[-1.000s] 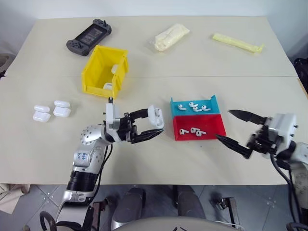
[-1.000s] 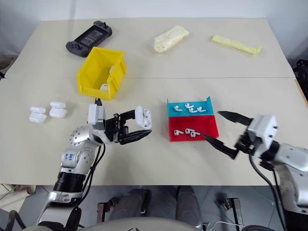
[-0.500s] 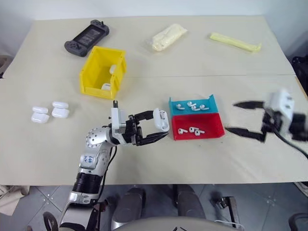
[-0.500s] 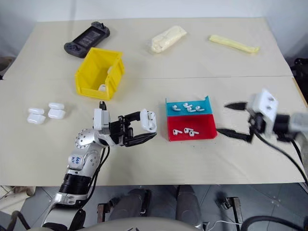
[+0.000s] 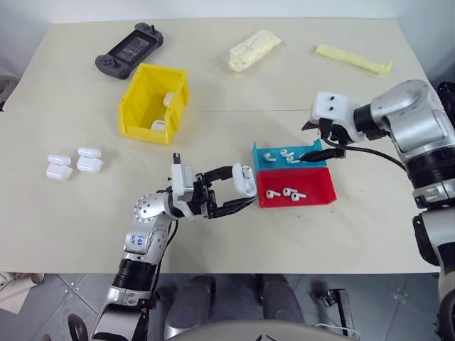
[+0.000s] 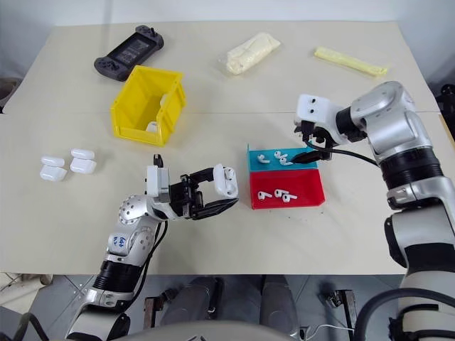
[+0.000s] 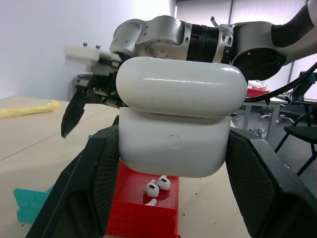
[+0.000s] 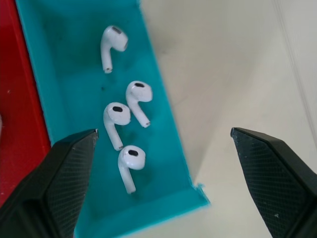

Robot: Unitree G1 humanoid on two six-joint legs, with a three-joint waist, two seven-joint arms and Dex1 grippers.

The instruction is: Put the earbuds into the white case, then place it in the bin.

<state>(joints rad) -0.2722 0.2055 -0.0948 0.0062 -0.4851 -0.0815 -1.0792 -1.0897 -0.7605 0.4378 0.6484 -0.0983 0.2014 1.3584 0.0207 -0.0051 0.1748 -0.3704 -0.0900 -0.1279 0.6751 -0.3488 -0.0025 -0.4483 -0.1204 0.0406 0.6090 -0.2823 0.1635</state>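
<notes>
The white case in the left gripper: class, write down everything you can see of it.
The white case is glossy, smooth plastic with rounded corners. A seam divides the lid from the body, and the lid is open. A small round dimple marks the body's front. It is clamped upright between the left gripper's two black fingers, held off the table just left of the red tray. Only the fingers touch it.

You've got a black handheld game console [image 5: 131, 50] at the beige bench's [image 5: 213, 85] far left, a crumpled cream plastic bag [image 5: 252, 50] mid-back, a flat yellow packet [image 5: 353, 60] far right, teal tray [image 5: 313, 158] touching red tray [image 5: 320, 193].
</notes>
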